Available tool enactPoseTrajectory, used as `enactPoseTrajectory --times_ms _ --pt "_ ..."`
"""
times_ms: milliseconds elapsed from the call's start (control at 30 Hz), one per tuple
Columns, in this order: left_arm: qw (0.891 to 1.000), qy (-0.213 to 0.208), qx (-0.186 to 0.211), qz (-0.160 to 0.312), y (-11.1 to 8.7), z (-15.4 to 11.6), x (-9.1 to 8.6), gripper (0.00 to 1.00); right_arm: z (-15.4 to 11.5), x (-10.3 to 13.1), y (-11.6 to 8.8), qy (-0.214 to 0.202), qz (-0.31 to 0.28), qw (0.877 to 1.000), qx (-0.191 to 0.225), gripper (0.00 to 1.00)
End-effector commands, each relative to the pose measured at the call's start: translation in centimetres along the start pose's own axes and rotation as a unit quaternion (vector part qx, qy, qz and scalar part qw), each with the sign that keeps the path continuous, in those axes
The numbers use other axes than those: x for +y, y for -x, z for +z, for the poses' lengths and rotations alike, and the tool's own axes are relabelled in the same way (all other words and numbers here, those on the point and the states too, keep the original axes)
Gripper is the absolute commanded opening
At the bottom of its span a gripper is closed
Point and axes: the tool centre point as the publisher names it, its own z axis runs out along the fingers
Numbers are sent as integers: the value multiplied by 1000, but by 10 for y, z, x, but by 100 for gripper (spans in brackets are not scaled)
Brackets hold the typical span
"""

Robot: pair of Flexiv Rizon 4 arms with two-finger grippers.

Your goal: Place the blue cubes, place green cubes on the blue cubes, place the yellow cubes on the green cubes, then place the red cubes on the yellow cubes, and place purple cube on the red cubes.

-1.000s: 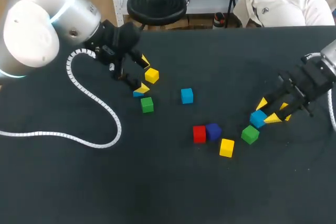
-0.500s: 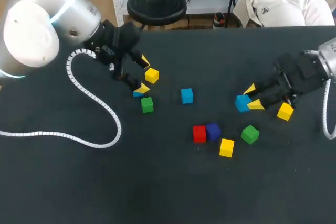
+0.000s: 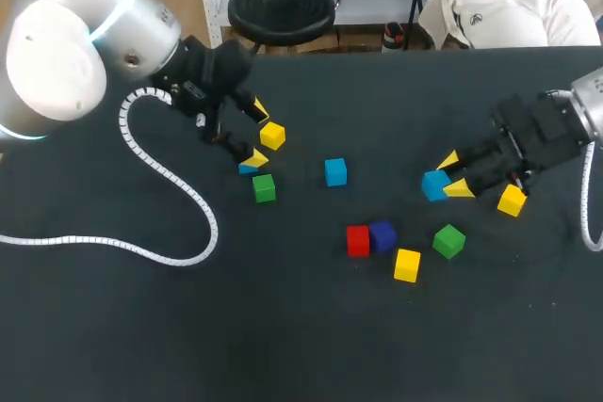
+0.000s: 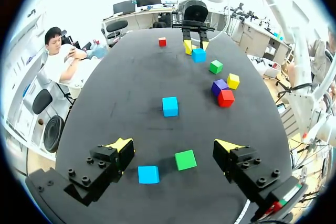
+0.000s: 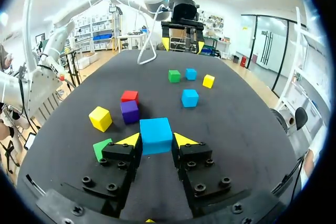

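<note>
Held blue cube [image 5: 156,134], a small plain block of solid colour, sits clamped between the yellow fingertips [image 5: 130,140] of the right gripper [image 3: 453,175], which press on two opposite faces. In the head view this held blue cube is right of the table's middle. It is lifted clear of the dark matte table [image 3: 311,345].

A right yellow cube [image 3: 512,201] lies just beside the right gripper's black body. A right green cube [image 3: 449,241] rests near the clamped block, on the side closer to the robot. Further toward the centre, a red cube [image 3: 357,240] and a purple cube [image 3: 382,235] stand side by side, touching or nearly so. A middle yellow cube [image 3: 406,265] is just beside the purple one. A middle blue cube [image 3: 335,172] stands alone between the two arms, apart from everything else.

The left gripper [image 3: 256,134] is spread wide and grasps nothing. In its wrist view a left blue cube [image 4: 148,174] and a left green cube [image 4: 185,159] lie near each other on the table between the parted fingers, neither visibly touched. In the head view a left yellow cube [image 3: 272,135] sits just beside those fingers, on their side toward the table's middle.

A white coiled cable [image 3: 170,176] trails from the left arm across the table's left part.
</note>
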Motion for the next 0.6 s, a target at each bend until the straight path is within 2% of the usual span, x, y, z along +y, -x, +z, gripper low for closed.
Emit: enactPoseTrajectory --times_ms 33,367,600 --pt "1000 0 -1 1 -1 0 0 100 17 -8 3 -10 13 1000 -7 0" --pt "1000 0 -1 1 -1 0 0 100 32 -10 15 -37 51 998 -12 0" --pt "1000 0 -1 1 -1 0 0 100 41 -18 34 -20 11 1000 -14 0"
